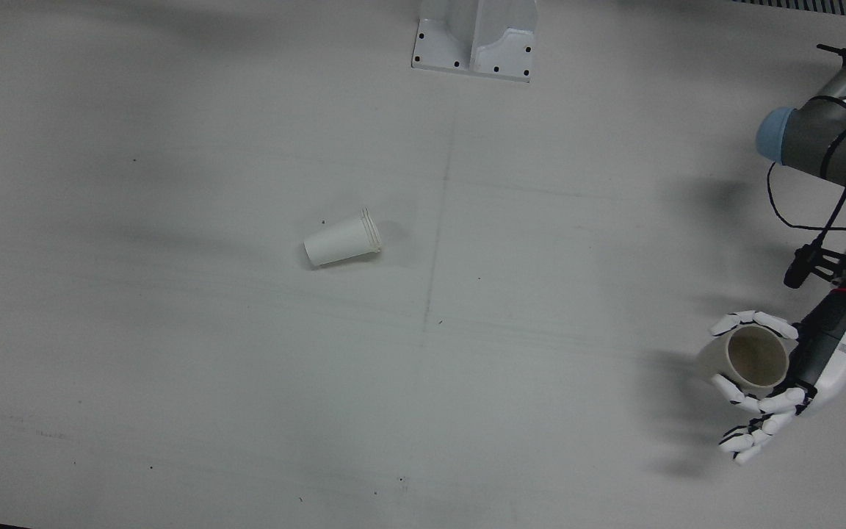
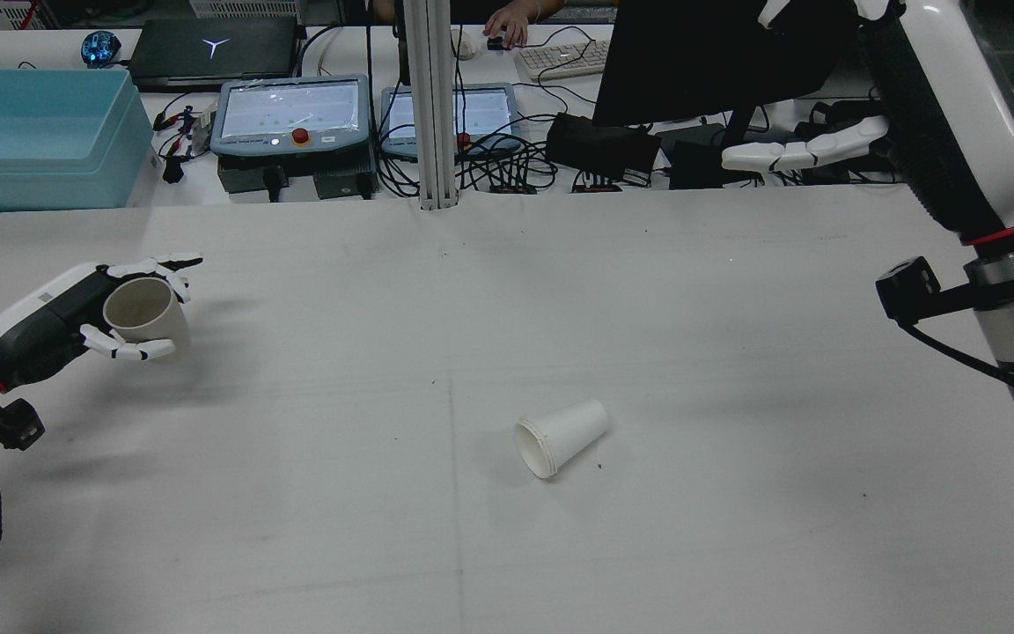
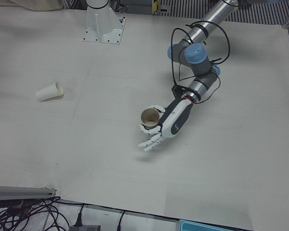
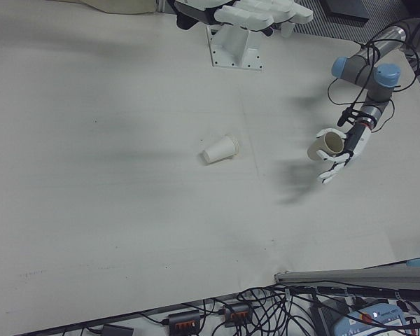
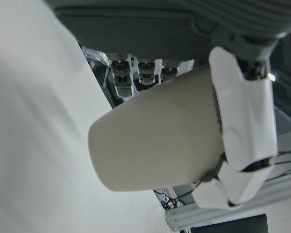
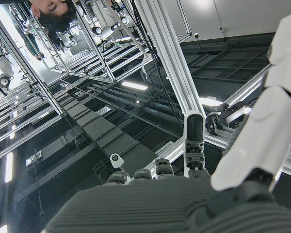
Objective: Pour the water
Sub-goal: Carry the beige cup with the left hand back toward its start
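My left hand (image 1: 797, 367) (image 2: 76, 313) (image 3: 167, 122) (image 4: 343, 150) is shut on a beige paper cup (image 1: 750, 360) (image 2: 144, 317) (image 3: 149, 119) (image 4: 323, 145) (image 5: 160, 136), held tilted above the table, its mouth facing up toward the cameras. Near the table's middle a second, white paper cup (image 1: 342, 239) (image 2: 562, 436) (image 3: 50, 91) (image 4: 220, 150) lies on its side. My right hand (image 2: 811, 145) (image 4: 255, 14) hovers high above the table, fingers spread, holding nothing. Its own camera points at the ceiling.
A white arm pedestal (image 1: 476, 37) (image 3: 103, 21) stands at the robot side of the table. Beyond the far edge sit a blue bin (image 2: 36, 136), two pendant screens (image 2: 291, 114), cables, and a person's hand (image 2: 507, 22) at a keyboard.
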